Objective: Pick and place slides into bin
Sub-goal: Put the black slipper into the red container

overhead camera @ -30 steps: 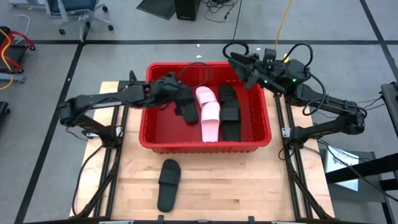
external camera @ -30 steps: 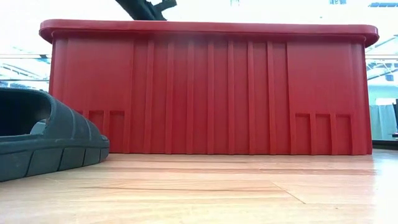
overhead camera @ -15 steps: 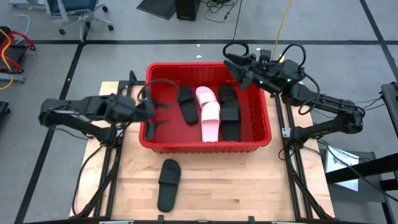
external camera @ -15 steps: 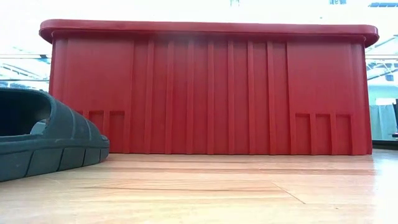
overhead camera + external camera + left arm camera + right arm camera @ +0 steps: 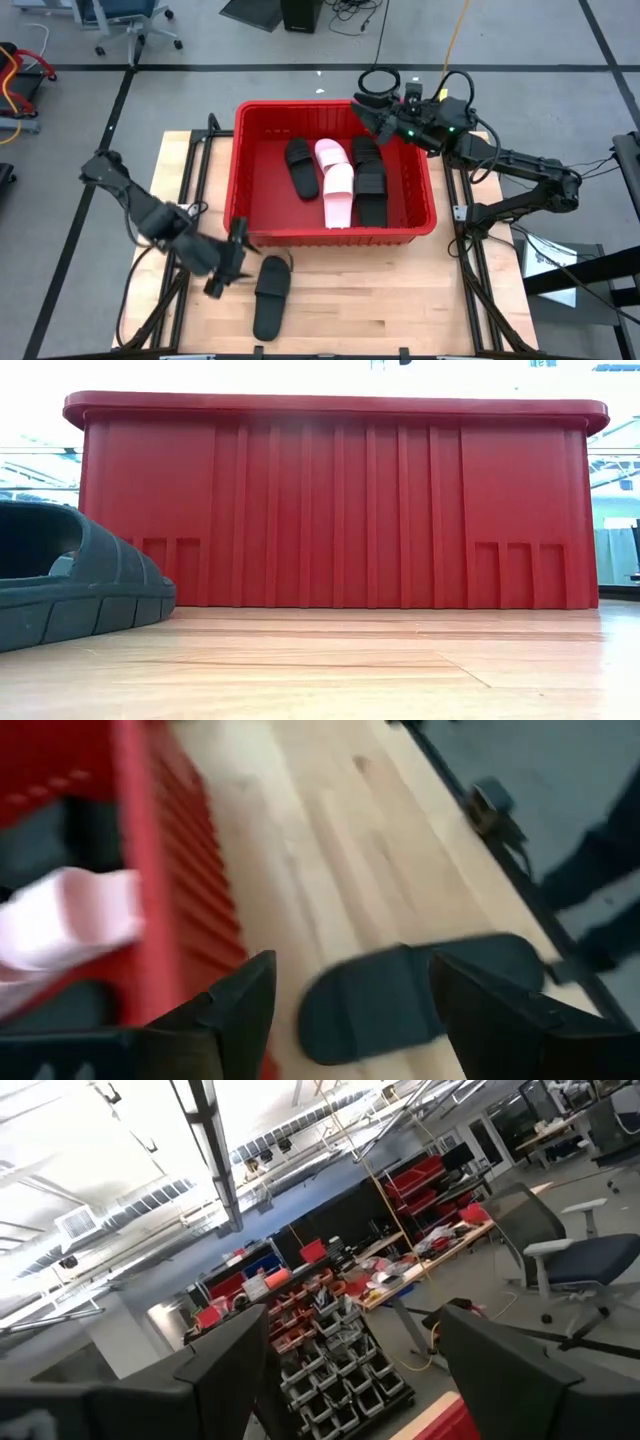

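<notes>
Wooden table, high view: red bin holds black and pink slides; one black slide lies outside in front. Left gripper just beside it, fingers spread, empty. Right gripper over the bin's far rim, also spread, empty.
Low view: same slide near the bin wall.
Left wrist view: fingers straddle it.
Risk: an off-centre grasp on the strap could let it slip.

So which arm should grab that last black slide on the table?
Left: its open gripper hangs beside the black slide in front of the bin. The right gripper sits over the bin's far corner.
</notes>
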